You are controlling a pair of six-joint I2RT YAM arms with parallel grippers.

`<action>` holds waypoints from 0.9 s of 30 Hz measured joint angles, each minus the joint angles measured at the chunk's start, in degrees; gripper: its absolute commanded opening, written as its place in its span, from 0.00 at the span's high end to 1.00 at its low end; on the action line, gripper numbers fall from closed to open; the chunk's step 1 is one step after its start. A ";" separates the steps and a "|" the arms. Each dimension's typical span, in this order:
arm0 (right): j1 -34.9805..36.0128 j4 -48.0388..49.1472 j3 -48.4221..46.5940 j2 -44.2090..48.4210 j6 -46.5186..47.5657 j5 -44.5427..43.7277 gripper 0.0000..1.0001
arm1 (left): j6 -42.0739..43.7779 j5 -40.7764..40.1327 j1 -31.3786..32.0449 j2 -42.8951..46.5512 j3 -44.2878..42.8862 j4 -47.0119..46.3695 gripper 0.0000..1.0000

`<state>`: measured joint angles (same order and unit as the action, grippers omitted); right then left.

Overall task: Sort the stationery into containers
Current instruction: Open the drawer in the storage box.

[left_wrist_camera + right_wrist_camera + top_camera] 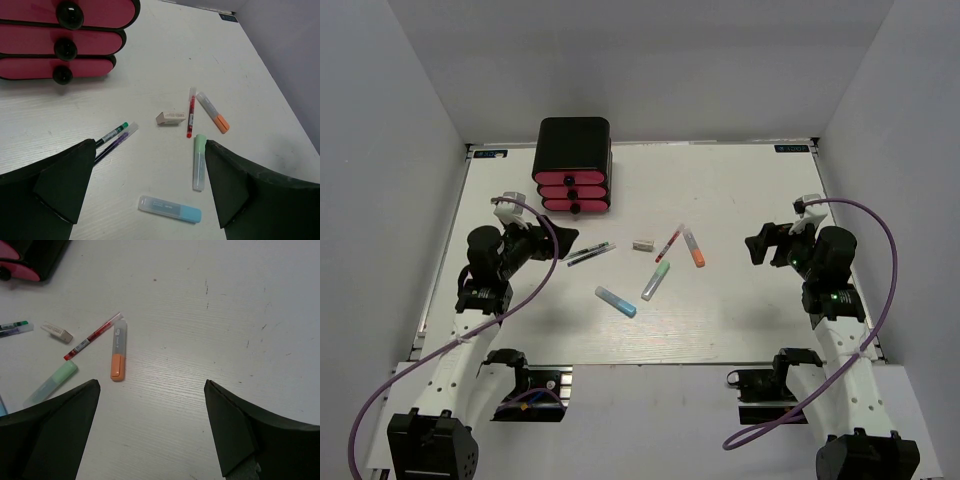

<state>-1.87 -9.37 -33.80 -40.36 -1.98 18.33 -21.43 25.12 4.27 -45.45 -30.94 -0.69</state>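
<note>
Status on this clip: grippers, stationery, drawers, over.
Left gripper open, empty. Right gripper open, empty. Stationery loose on table, unsorted. Cabinet drawers all shut; nothing blocking.

Three markers are lying on the worktop (750,320): orange marker (694,248), green marker (656,281), blue marker (616,301). Also lying there: two dark pens (114,134), one red pen (668,243), one eraser (642,244). One cabinet (574,145) is standing with three drawers (572,192).

Light is supplied evenly from above and the scene is bright. The white table (720,330) is rendered pale but without hard glare. Soft shadows are cast beside both arms, the darkest by the left one. The overhead view is sharp. In the wrist views the near fingers (65,185) are rendered dark and almost featureless, while the tabletop is rendered sharp.
</note>
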 measured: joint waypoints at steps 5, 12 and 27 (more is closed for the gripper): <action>0.00 -0.85 0.00 0.31 1.84 1.49 0.10 | -0.04 1.01 0.00 -0.39 0.00 -0.63 0.00; -0.07 -3.39 1.03 1.70 11.06 10.75 0.10 | -0.09 1.86 0.00 -1.62 0.00 -1.03 0.08; -0.28 -4.63 3.76 3.02 19.37 17.70 0.34 | -0.44 3.41 0.09 -12.55 -2.89 -2.45 0.27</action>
<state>-2.15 -14.00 -30.04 -37.34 17.39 36.03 -21.87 28.53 4.36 -58.00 -33.82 -3.14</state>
